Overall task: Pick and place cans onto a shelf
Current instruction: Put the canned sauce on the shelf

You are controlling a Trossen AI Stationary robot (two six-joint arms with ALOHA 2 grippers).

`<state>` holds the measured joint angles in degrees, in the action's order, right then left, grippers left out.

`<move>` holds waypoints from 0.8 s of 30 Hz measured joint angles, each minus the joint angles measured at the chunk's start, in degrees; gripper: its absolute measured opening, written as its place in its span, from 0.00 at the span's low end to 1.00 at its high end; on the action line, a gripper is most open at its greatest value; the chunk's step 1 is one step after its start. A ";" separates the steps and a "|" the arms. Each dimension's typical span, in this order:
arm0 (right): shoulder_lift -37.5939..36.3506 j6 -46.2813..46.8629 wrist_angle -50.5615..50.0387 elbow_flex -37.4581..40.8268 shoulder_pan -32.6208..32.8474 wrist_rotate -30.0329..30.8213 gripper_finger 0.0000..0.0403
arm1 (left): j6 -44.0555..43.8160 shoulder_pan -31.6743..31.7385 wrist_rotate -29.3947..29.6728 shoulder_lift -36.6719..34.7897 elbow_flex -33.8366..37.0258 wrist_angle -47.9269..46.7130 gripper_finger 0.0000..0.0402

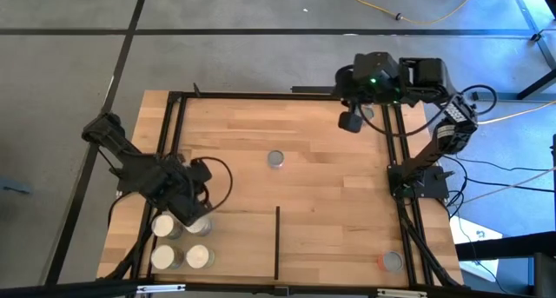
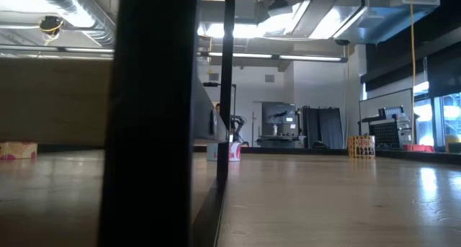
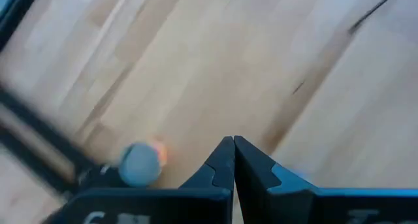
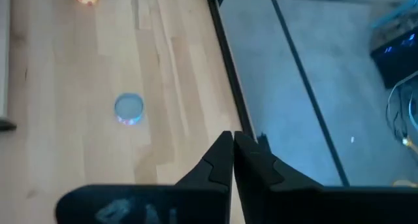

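Cans on table: one stands mid-table (image 1: pixel 276 160), another near the divider-side corner (image 1: pixel 393 261); four cluster (image 1: pixel 198 256) left of the black divider (image 1: pixel 277 243).
Mid-table can: upright, well apart from both grippers, lying between them.
Left gripper (image 1: pixel 193 202): clenched, empty, over the cluster.
Right gripper (image 1: pixel 351 121): fingers together, empty, at the far edge.
Views: right wrist shows the mid-table can (image 4: pixel 128 107); low view hides the cluster.
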<state>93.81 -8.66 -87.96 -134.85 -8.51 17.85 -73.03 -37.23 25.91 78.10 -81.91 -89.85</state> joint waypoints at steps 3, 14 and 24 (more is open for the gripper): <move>-0.95 2.61 -2.25 0.31 0.00 0.07 0.04 | 0.15 0.45 3.66 -1.56 -1.76 -0.28 0.00; -6.77 9.99 -2.12 1.22 0.93 0.03 0.04 | -1.56 3.19 13.51 -7.87 -2.01 -0.23 0.00; -19.51 12.74 -2.01 19.97 5.67 -10.81 0.04 | 0.45 5.06 15.12 -8.43 -2.03 -0.16 0.00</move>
<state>74.30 4.09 -89.97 -114.88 -2.84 7.04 -72.58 -32.18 41.04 69.67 -83.94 -90.02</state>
